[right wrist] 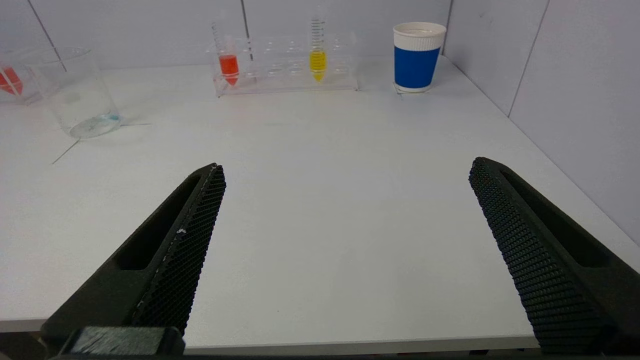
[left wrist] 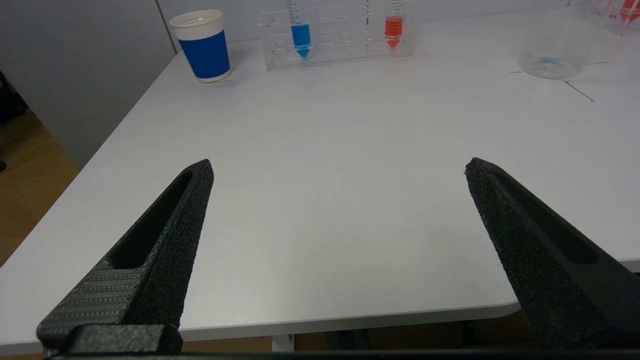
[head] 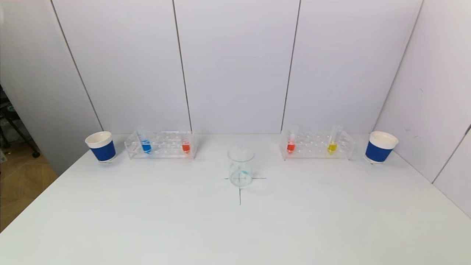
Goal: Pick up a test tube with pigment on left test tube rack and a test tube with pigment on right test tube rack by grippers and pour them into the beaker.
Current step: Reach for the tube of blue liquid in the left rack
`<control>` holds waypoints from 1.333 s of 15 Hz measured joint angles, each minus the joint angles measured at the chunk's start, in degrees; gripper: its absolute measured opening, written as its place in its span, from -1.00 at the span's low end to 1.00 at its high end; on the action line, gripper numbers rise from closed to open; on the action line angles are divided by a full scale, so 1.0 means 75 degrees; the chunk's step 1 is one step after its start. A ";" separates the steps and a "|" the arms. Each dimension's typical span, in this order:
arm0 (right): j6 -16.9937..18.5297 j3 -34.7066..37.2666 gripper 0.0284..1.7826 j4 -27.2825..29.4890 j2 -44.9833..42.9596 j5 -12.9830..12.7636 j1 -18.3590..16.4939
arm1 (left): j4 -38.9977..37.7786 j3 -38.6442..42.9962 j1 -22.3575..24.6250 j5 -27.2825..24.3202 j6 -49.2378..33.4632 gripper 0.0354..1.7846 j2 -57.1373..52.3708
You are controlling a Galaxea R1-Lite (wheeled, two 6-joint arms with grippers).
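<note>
A: Jaws first, L and R?

B: Left gripper [left wrist: 339, 167] is seen spread wide, nothing held, parked over the near edge of the table [left wrist: 320, 210]. Right gripper [right wrist: 346, 167] likewise: jaws wide apart, empty, at the near edge. Neither is seen in the head view.

A: Risks from here?

B: Judged only: tubes are narrow and the racks are clear acrylic, so an off-centre closure could knock a tube askew or drag the rack. A neighbouring tube could be clipped by jaws this wide. If a tube is tilted too early en route, pigment would be spilled short of the beaker. Beaker is light and could be tipped if bumped by either tube.

A: Where are the task things, rel. to the jaws?

B: For the L jaws: left test tube rack [left wrist: 336, 35] lies well ahead, about centred betw. them, w/ a blue tube [left wrist: 301, 39] and a red tube [left wrist: 393, 27] upright in it. A blue cup [left wrist: 202, 46] stands just beside the rack, outboard. For the R jaws: right test tube rack [right wrist: 285, 65] well ahead, holding an orange-red tube [right wrist: 228, 67] and a yellow tube [right wrist: 317, 62]; another blue cup [right wrist: 417, 57] just outboard. Beaker [head: 240, 166] sits betw. the racks, nearer than both, inboard of each gripper, on a cross mark; a faint blue trace is seen at its bottom. Nothing picked up yet.
</note>
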 joint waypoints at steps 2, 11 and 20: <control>-0.0003 0.0000 0.99 0.0000 0.0000 0.0000 0.0000 | 0.0003 0.0000 0.0000 0.0002 0.0000 0.98 0.0000; 0.0000 0.0000 0.99 0.0000 0.0003 0.0000 0.0000 | 0.0003 0.0000 0.0000 0.0000 0.0008 0.98 0.0000; 0.0000 0.0000 0.99 0.0000 0.0003 0.0000 0.0000 | 0.0107 -0.0135 0.0000 -0.0015 0.0059 0.98 0.0000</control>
